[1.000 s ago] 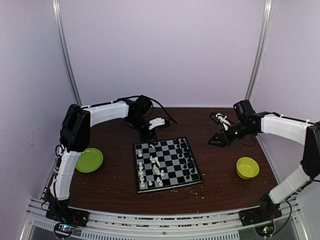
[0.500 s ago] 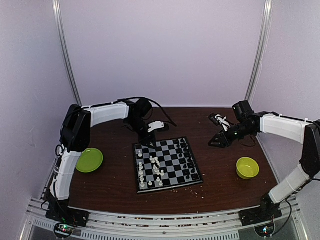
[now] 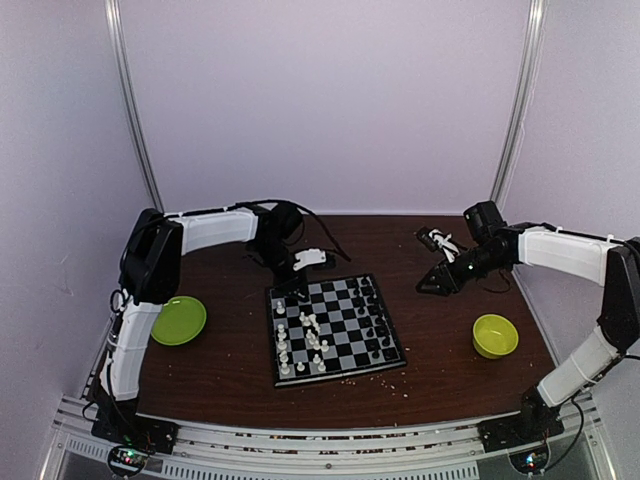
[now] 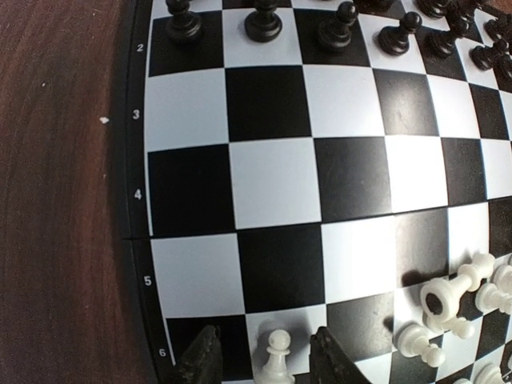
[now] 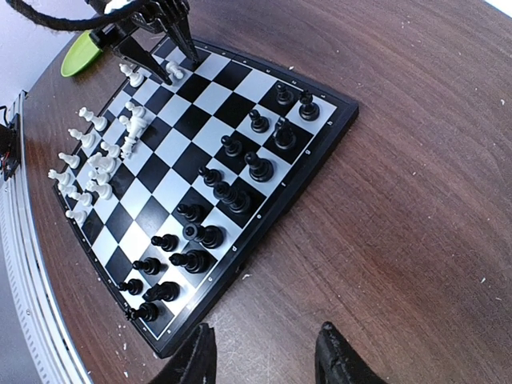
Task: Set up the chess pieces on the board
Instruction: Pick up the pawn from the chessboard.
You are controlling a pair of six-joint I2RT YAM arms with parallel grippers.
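Note:
The board (image 3: 345,305) lies mid-table, with black chess pieces (image 3: 372,322) along its right side and white ones (image 3: 305,338) scattered on its left half. My left gripper (image 3: 291,285) is down at the board's far left corner. In the left wrist view its open jaws (image 4: 264,350) straddle an upright white pawn (image 4: 278,352), with a gap on each side. Black pieces (image 4: 264,24) line the far rows, and a white piece (image 4: 448,296) lies toppled to the right. My right gripper (image 3: 425,288) hangs open and empty over bare wood (image 5: 264,352), right of the board (image 5: 192,96).
A lime-green plate (image 3: 178,320) sits at the left and a lime-green bowl (image 3: 495,335) at the right. Pale crumbs (image 3: 400,380) dot the wood by the board's front edge.
My left gripper has shifted slightly down at the board's far corner, and its jaws have narrowed a little around the white pawn. The right arm has barely moved.

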